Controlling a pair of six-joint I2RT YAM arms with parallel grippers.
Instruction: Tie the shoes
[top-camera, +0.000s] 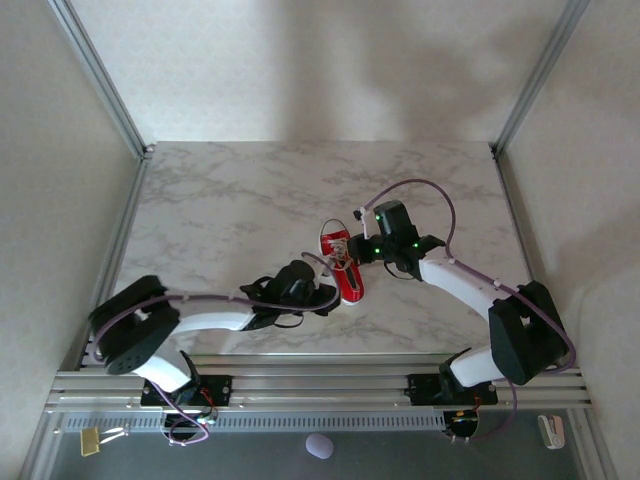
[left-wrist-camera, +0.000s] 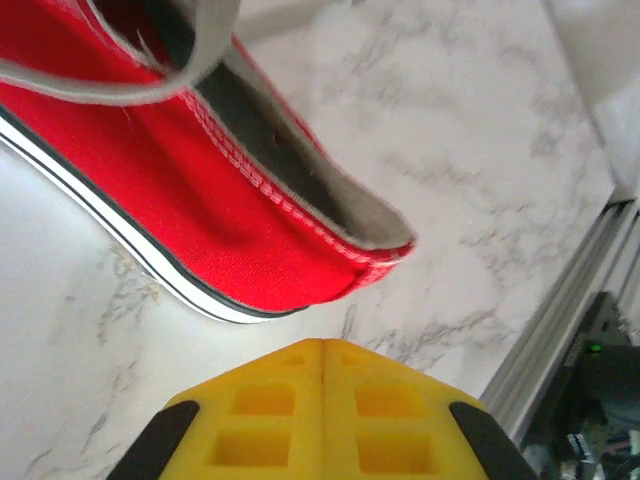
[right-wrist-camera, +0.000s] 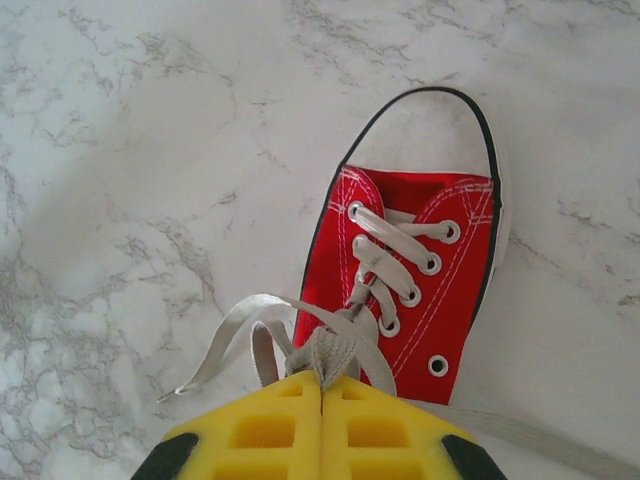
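Observation:
The red low-top shoe (top-camera: 347, 272) with white sole lies mid-table between both arms. In the right wrist view the shoe (right-wrist-camera: 420, 270) points its white toe away, and my right gripper (right-wrist-camera: 322, 380) is shut on a bunched part of the white lace (right-wrist-camera: 335, 345) just above the top eyelets; a loose loop and a lace end trail to the left. My right gripper (top-camera: 352, 250) sits over the shoe's laced part. My left gripper (top-camera: 330, 297) is beside the heel; its yellow jaws (left-wrist-camera: 323, 345) are pressed together with nothing visible between them, just below the shoe's heel (left-wrist-camera: 200, 200). A lace (left-wrist-camera: 150, 90) arcs over the shoe's opening.
The marble table (top-camera: 230, 200) is walled on three sides. Aluminium rails (top-camera: 320, 385) run along the near edge, seen as the rail (left-wrist-camera: 560, 330) to the right of the left gripper. Small clips (top-camera: 95, 440) and a purple object (top-camera: 318, 446) lie below the rails.

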